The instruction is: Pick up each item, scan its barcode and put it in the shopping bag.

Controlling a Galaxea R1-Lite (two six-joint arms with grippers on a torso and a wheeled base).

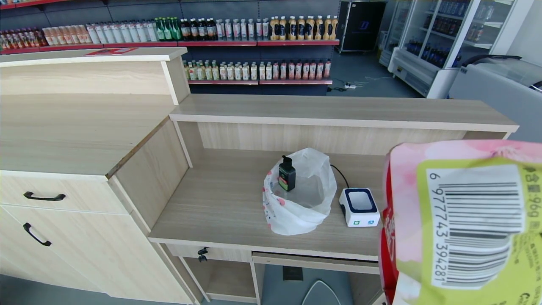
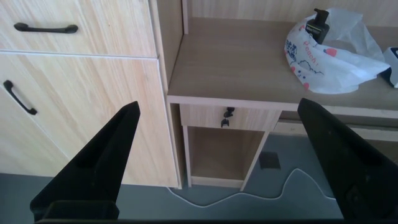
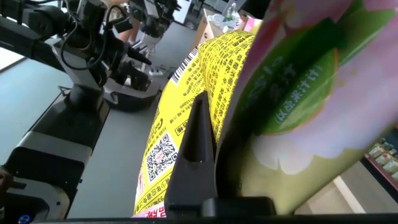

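Observation:
A pink and green snack bag (image 1: 461, 220) hangs close to the head camera at the lower right, barcode facing it. My right gripper (image 3: 230, 118) is shut on this snack bag (image 3: 298, 106); one dark finger (image 3: 198, 149) presses on its yellow side, and the other finger is hidden. On the counter an open white shopping bag (image 1: 296, 212) holds a dark bottle (image 1: 286, 176) standing upright. A white scanner (image 1: 359, 206) with a blue frame sits just right of the bag. My left gripper (image 2: 217, 106) is open and holds nothing, low in front of the counter, left of the shopping bag (image 2: 323, 62).
The wooden counter (image 1: 220, 212) has a raised ledge (image 1: 338, 112) behind it and a taller cabinet (image 1: 63, 199) with black handles on its left. A cable (image 2: 236, 199) lies on the floor under the counter. Shelves of bottles (image 1: 254, 70) and fridges stand far behind.

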